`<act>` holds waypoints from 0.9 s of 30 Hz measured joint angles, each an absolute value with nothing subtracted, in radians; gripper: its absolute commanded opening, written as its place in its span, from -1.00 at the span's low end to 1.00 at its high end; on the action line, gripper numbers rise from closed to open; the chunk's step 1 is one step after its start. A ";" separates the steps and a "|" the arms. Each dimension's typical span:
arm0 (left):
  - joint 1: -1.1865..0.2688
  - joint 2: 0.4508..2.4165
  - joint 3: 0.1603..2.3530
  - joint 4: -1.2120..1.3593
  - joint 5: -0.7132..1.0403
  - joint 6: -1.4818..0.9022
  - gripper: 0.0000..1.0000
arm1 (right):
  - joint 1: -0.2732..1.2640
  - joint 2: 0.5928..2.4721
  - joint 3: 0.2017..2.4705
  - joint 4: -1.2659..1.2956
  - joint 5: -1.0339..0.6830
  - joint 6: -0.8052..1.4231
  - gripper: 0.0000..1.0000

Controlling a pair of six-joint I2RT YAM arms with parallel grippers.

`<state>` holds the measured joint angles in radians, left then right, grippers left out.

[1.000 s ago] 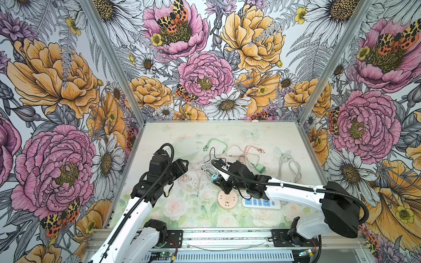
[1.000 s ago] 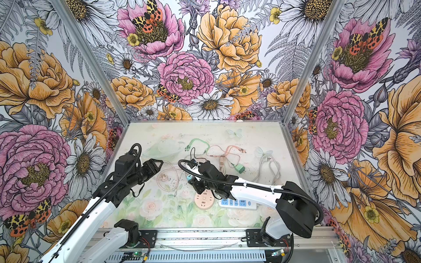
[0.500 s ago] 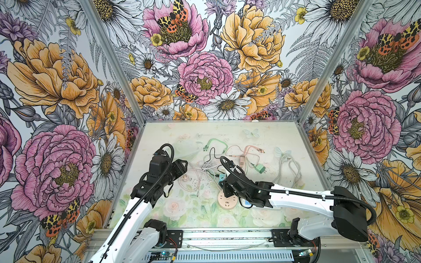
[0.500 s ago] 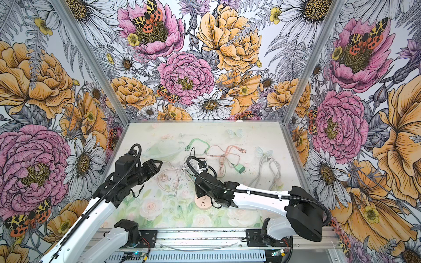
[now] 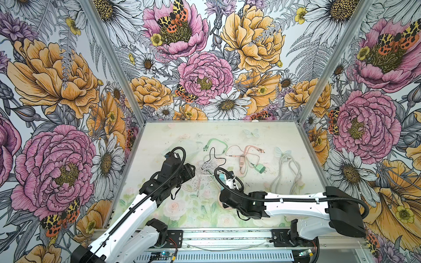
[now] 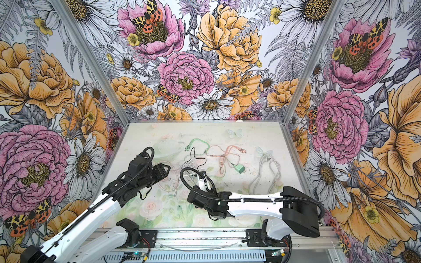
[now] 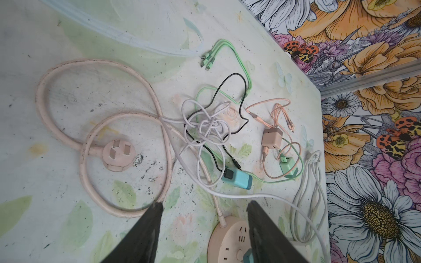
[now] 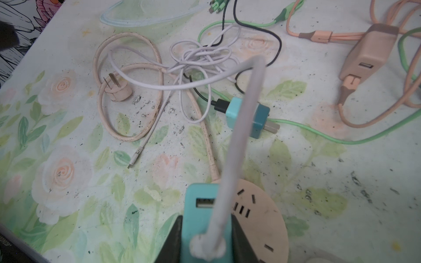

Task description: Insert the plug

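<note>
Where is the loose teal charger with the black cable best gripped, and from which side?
Grip the teal charger at mid-body, across its long flat sides, from above: it lies flat, with prongs at one end and the black cable at the other.

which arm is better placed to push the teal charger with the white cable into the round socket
Right. The right hand is shut on the teal charger, held over the round pink socket. The left hand is open and empty, so it would first have to take the charger.
</note>
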<state>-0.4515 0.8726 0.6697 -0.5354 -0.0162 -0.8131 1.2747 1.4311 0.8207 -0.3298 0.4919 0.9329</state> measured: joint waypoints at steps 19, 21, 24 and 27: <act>-0.454 0.882 0.670 -0.537 -0.035 -0.866 0.21 | 1.384 1.564 0.906 -0.370 0.672 1.137 -1.00; -0.454 0.878 0.670 -0.539 -0.035 -0.866 0.20 | 1.384 1.563 0.898 -0.372 0.690 1.151 -1.00; -0.454 0.879 0.670 -0.548 -0.035 -0.865 0.21 | 1.384 1.564 0.892 -0.383 0.707 1.172 -1.00; -0.454 0.888 0.676 -0.559 -0.034 -0.865 0.20 | 1.384 1.568 0.892 -0.387 0.715 1.194 -1.00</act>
